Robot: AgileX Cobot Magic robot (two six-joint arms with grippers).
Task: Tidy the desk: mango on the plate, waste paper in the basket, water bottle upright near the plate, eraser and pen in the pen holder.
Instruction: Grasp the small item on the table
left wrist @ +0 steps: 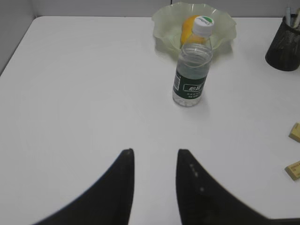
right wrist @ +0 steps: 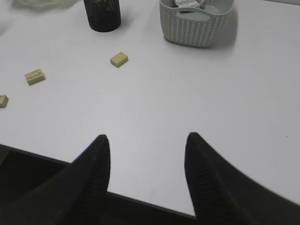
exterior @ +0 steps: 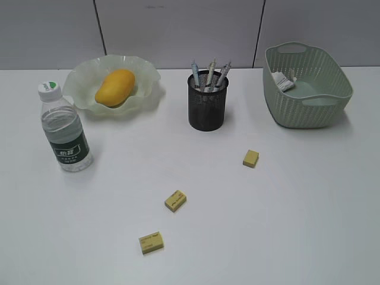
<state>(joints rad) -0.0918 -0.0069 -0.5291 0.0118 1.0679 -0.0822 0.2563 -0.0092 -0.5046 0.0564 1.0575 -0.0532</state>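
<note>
The mango (exterior: pixel 114 87) lies on the ruffled green plate (exterior: pixel 83 80). The water bottle (exterior: pixel 65 129) stands upright just in front of the plate, also in the left wrist view (left wrist: pixel 191 61). The black mesh pen holder (exterior: pixel 208 101) holds three pens (exterior: pixel 210 74). Waste paper (exterior: pixel 284 80) lies inside the basket (exterior: pixel 309 89). Three yellow erasers (exterior: pixel 176 200) lie loose on the desk (exterior: pixel 309 202). My left gripper (left wrist: pixel 154 152) is open over bare desk, well short of the bottle. At the desk's front edge, my right gripper (right wrist: pixel 147 138) hangs open and empty. Neither arm shows in the exterior view.
The erasers lie apart: one near the holder (exterior: pixel 250 158), one near the front (exterior: pixel 151 242). In the right wrist view they show at the left (right wrist: pixel 119 59), with the basket (right wrist: pixel 194 26) beyond. A grey wall backs the desk.
</note>
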